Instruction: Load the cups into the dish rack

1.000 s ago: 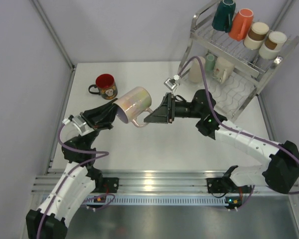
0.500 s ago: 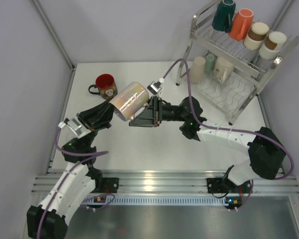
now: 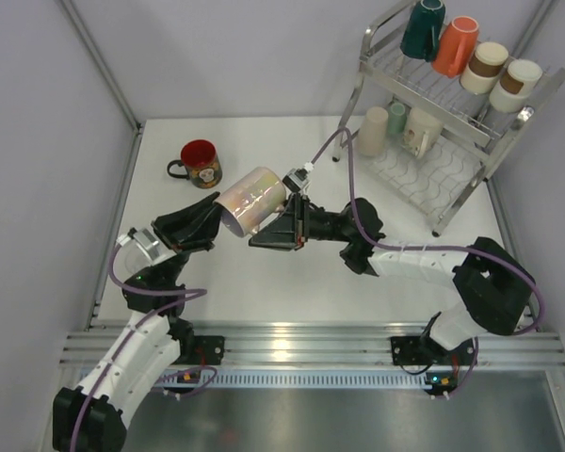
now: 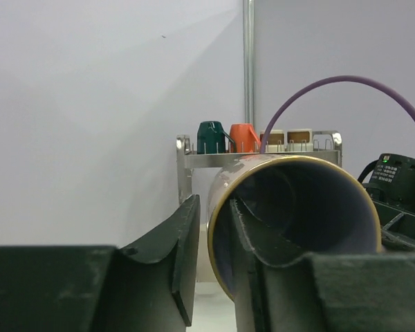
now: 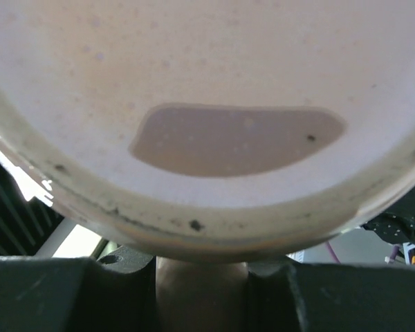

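Note:
A pinkish iridescent cup hangs on its side above the table between both arms. My right gripper is shut on its handle, with the cup's pale base filling the right wrist view. My left gripper straddles the gold rim: one finger sits inside the cup, while the outer finger stands off the wall with a visible gap. The dish rack stands at the back right. It holds teal, orange and two white-and-brown cups on top.
A red mug with a black handle stands on the table at the back left. Beige, mint and white cups sit on the rack's lower shelf, beside bare wavy wire. Grey walls close in on both sides.
My right arm reached left to the cup and shut on its handle. My left jaws then widened off the rim. The cup shifted slightly.

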`<state>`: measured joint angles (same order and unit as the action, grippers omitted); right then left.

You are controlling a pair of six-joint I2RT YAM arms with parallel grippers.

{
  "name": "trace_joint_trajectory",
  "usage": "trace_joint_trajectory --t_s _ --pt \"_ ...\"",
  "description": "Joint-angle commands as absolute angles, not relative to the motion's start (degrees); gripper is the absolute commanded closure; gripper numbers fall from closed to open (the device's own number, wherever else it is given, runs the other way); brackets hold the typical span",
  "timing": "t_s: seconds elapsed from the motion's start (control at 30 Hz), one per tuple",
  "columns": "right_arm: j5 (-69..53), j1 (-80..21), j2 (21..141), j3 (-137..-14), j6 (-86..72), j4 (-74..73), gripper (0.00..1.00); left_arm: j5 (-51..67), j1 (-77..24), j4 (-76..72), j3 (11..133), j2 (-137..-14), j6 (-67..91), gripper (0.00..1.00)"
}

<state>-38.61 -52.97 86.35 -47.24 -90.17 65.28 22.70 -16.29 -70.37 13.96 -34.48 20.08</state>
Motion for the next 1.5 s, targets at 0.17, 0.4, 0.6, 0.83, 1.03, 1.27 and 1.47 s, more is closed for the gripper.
trace_joint_trajectory --t_s 0.17,0.4,0.6,0.83,1.03,1.27,1.47 --pt "-36.0 -50.4 82.6 -46.9 -86.7 76.7 1.00 18.6 -16.2 -78.2 13.5 -33.6 22.1 0.45" --pt "-36.4 -47.9 82.4 -45.4 -85.3 75.2 1.00 17.1 -16.2 -71.8 13.7 -31.6 21.4 0.16" --pt "-34.1 -45.7 76.4 -46.9 -69.9 49.5 1.00 9.6 -16.2 -32.9 28.0 -29.3 21.7 0.02" --pt "-10.1 -46.9 72.1 -57.7 -42.7 2.8 1.00 3.2 -16.2 -5.7 43.4 -37.5 21.0 0.02" --pt "14.5 -46.8 76.0 -62.3 -35.3 -11.1 1.00 -5.2 -16.0 -2.5 44.9 -39.9 25.1 0.02" --pt "32.8 -42.6 78.3 -63.2 -34.3 -18.2 1.00 -8.7 -16.0 5.7 46.8 -42.8 25.7 0.02" --pt "38.9 -33.8 80.9 -62.7 -35.0 -19.6 1.00 -7.5 -16.0 6.2 46.9 -41.5 25.6 0.02"
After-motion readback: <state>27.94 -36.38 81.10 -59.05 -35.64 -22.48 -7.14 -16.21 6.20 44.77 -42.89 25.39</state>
